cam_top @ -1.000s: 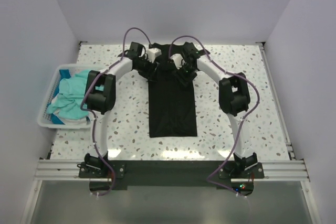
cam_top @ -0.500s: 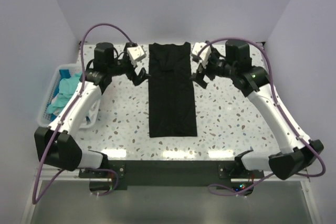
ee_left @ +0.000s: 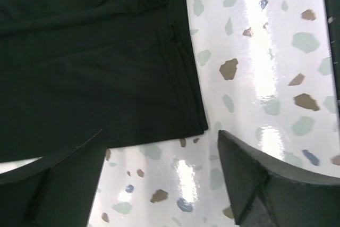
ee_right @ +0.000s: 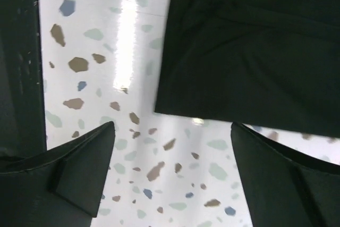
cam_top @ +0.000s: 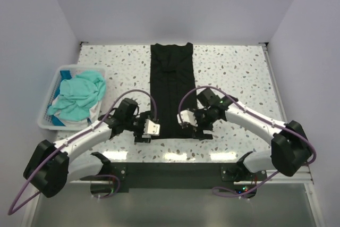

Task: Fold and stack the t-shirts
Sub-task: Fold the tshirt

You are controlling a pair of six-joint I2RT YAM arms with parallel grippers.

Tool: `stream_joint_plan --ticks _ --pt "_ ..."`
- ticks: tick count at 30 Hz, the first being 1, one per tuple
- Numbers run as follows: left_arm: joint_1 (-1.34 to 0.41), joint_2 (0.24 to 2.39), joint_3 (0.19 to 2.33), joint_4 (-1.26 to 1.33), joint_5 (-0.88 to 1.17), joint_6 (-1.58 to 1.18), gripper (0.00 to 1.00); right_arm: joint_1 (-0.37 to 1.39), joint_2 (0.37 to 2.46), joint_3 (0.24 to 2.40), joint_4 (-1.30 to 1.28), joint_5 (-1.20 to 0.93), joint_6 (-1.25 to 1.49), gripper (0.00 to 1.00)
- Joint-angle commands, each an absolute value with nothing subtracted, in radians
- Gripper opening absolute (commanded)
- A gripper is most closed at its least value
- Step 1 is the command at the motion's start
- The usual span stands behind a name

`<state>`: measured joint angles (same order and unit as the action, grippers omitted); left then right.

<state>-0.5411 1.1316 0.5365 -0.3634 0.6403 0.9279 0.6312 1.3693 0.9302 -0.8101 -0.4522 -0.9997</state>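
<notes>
Black t-shirt (cam_top: pixel 171 91) corners just beyond jaws.

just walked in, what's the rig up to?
The black t-shirt lies folded into a long strip on the table. The left pincer and right pincer are down at its near hem, open over the two corners, gripping nothing. The teal t-shirts sit in the white basket.

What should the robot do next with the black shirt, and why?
Probably lower both and pinch the hem corners: the left end effector and right end effector hang open over the near corners of the black shirt, holding nothing.
</notes>
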Motion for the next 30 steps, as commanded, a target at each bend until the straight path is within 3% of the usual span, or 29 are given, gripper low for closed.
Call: stream_joint_plan --ticks 1,5,7,21,30 --pt "-0.603 1.127 0.479 -0.134 0.563 1.006 0.86 0.705 1.330 0.867 -0.681 -0.437 -1.031 0.86" --pt "-0.666 1.173 0.465 -0.112 0.542 0.994 0.62 0.745 1.367 0.815 -0.626 -0.425 -1.022 0.64" --pt "-0.675 1.189 0.448 -0.083 0.534 0.989 0.57 0.753 1.387 0.793 -0.606 -0.410 -1.025 0.61" --pt "-0.706 1.310 0.420 -0.118 0.491 1.115 0.47 0.761 1.519 0.699 -0.480 -0.313 -1.092 0.43" --pt "-0.706 1.212 0.394 -0.150 0.528 1.134 0.52 0.762 1.500 0.680 -0.477 -0.295 -1.069 0.27"
